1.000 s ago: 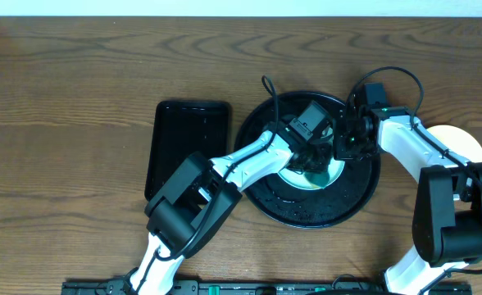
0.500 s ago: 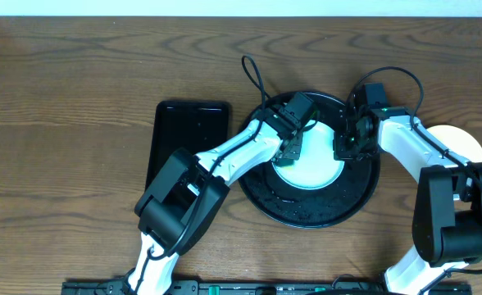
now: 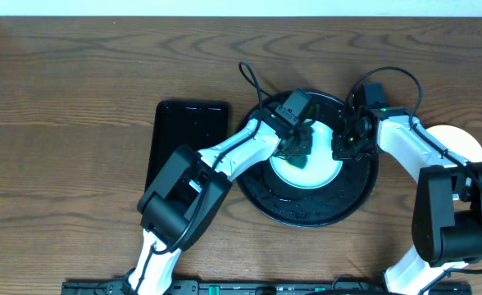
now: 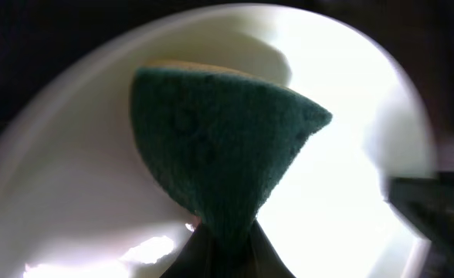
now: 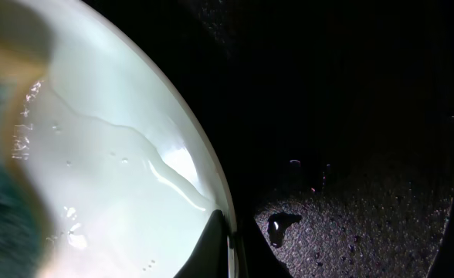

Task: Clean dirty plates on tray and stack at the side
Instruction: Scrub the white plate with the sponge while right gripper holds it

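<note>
As viewed from overhead, recorded a brown wooden table filling the frame. Noted on it, right of centre, the large glossy black round tray, with scattered water droplets visible in the right wrist view. Noted a smaller black rectangular tray just beside it, on the left. Observed both arms reaching up from the lower edge of the frame to the upper half of the round tray.

Located the pale mint plate inside the round tray, toward its upper middle, lying flat and wet. Located a second pale plate on the table at the right of the frame, outside the round tray and partly hidden under the right arm.

Found the left gripper over the upper left part of the pale mint plate, jaws clenched on a dark green sponge with a yellow back. Unable to tell whether the sponge touches the plate.

Found the right gripper at the right rim of the same plate, jaws pinched onto that rim in the right wrist view.
</note>
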### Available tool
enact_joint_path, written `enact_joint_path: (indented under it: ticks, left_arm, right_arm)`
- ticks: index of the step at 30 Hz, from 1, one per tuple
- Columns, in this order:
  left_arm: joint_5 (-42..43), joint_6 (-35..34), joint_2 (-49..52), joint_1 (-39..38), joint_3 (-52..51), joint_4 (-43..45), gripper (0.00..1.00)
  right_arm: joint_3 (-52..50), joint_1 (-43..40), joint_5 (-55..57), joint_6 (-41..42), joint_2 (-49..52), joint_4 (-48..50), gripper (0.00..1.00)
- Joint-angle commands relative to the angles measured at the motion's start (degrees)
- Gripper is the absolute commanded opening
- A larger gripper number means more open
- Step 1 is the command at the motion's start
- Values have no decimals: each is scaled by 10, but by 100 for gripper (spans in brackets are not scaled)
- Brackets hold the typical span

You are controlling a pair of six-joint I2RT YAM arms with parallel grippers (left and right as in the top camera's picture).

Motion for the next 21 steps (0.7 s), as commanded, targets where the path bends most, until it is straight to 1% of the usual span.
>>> enact_joint_path:
  ticks: [1,5,9,13,16,18,20,21]
  left_arm:
    - [139,-30,31,-36,-13,10,8]
    - [150,-22,31,-54,-13,3,8]
    - [135,1,31,-42,-13,-20,8]
    - [15,7,31,-3,-13,-58,8]
    - [-88,37,31,21,-13,-74,8]
    - [-160,81,31,32,-12,-77,8]
    - [-216,94,30,36,-12,-85,8]
    - [-258,94,28,35,-11,-94,8]
  right_arm:
    - [-7,7,13,4,19,-2,1]
    - [-7,7,12,4,19,-2,1]
    - [-7,7,12,4,19,-3,1]
    - [-7,7,12,4,19,-3,1]
    - [-7,7,13,3,19,-3,1]
    - [-7,7,13,2,19,-2,1]
    - [-7,7,13,2,19,-2,1]
    - [-7,7,13,1,19,-2,1]
